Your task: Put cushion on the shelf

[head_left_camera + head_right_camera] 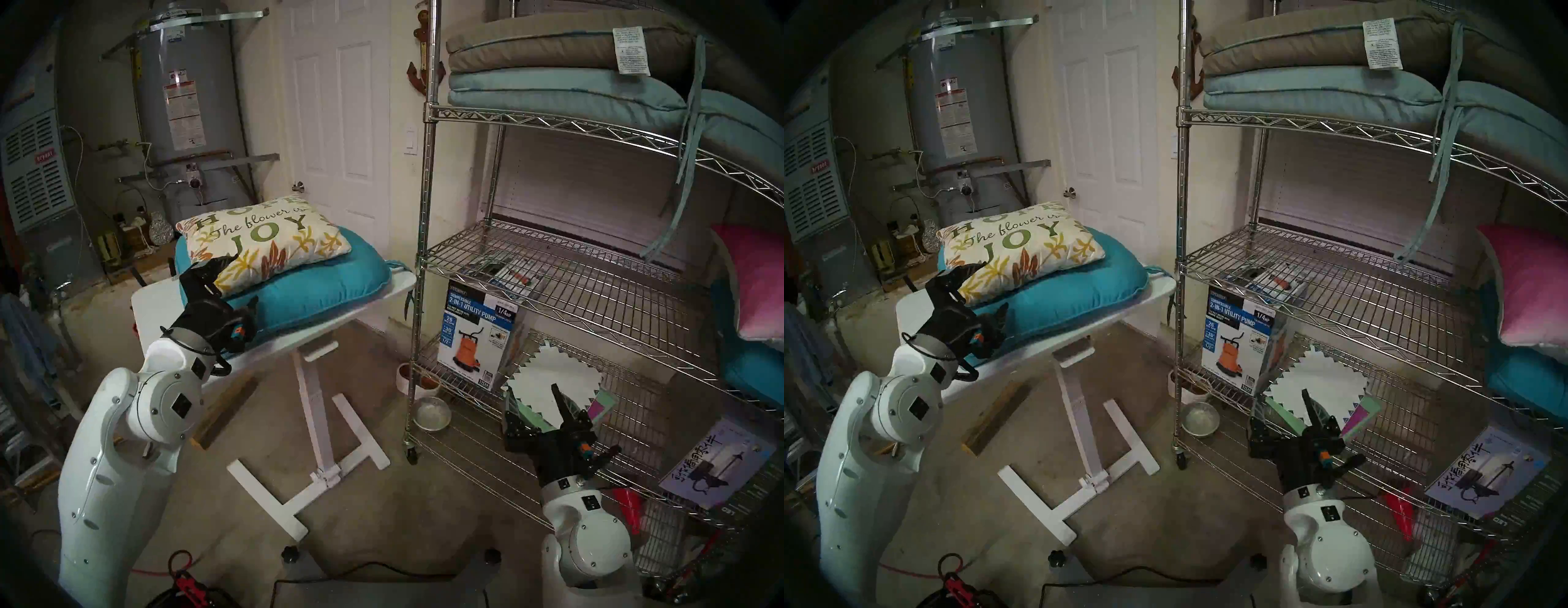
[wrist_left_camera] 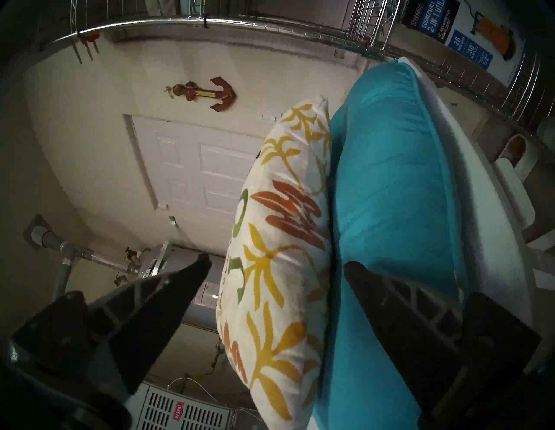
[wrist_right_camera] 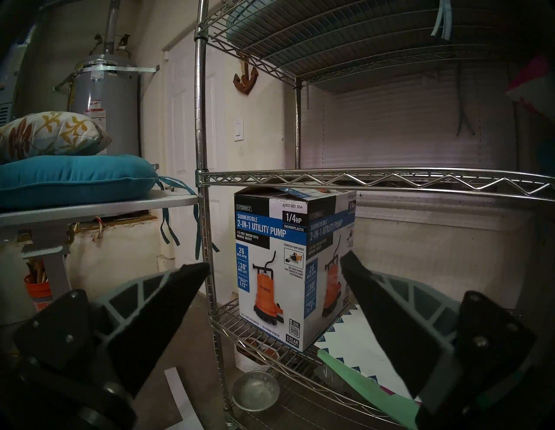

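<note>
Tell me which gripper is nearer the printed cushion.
Left. The left gripper is open at the cushion's near corner, one finger above it, one below. The right gripper is open, far off, low before the shelf.

Cream cushion (image 1: 263, 242) with green lettering, perhaps orange-yellow leaves, on teal seat cushion (image 1: 314, 284).

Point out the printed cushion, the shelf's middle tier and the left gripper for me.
cushion (image 1: 263, 242), head left view, printed top face.
shelf (image 1: 572, 280), head left view, middle tier's wire grid.
left gripper (image 2: 276, 264), left wrist view, between open fingertips.
</note>
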Controlling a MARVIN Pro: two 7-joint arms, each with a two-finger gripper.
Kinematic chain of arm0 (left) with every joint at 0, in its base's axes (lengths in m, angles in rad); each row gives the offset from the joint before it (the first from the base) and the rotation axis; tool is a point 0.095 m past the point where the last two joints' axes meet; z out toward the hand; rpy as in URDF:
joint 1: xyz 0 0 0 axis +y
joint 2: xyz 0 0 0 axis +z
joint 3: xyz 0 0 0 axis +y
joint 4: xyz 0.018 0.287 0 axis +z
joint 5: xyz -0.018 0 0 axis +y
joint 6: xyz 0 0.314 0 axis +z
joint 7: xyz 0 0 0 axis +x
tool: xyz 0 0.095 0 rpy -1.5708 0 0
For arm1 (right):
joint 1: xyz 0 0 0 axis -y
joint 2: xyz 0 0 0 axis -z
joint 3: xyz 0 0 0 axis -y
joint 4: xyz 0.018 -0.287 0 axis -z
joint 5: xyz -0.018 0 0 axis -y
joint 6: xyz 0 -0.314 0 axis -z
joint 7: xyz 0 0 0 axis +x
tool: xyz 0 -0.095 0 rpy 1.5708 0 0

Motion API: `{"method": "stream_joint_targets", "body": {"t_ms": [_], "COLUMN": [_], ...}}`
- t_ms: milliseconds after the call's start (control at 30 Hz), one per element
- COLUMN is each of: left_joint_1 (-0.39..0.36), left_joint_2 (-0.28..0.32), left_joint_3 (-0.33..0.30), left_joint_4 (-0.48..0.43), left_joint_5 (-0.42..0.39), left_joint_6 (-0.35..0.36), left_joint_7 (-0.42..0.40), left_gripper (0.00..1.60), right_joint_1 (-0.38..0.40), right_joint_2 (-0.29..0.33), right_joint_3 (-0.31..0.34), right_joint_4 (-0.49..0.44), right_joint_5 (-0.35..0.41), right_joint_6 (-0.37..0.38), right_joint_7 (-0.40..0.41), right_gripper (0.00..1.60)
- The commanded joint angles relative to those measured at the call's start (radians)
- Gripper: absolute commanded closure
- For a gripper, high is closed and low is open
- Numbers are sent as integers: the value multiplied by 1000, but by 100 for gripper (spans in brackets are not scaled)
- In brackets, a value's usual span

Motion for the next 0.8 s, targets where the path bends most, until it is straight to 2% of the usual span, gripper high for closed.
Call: {"method": "stream_joint_targets", "body": {"t_ms": [0,67,100,767], "left_joint_1": [-113,-127,-157,-297], "left_joint_2": [39,44,43,65], "left_joint_3": [13,19,31,87], "left_joint_4": [23,35,54,194], "left_joint_5": [11,11,23,36], "left_joint_6": [2,1,1,-50], "left_joint_7": [-4,-5,-14,-33], "left_gripper": [0,0,0,0], "right_joint_1": [3,3,3,3], "right_joint_2": [0,0,0,0], "right_joint_3": [-1,-1,-1,-1], "right_joint_4": [-20,-20,-20,-21], "right_joint_5": [2,2,2,2], "right_joint_6": [-4,-4,-4,-3], "right_joint_7": [0,0,0,0], "right_gripper": [0,0,0,0]}}
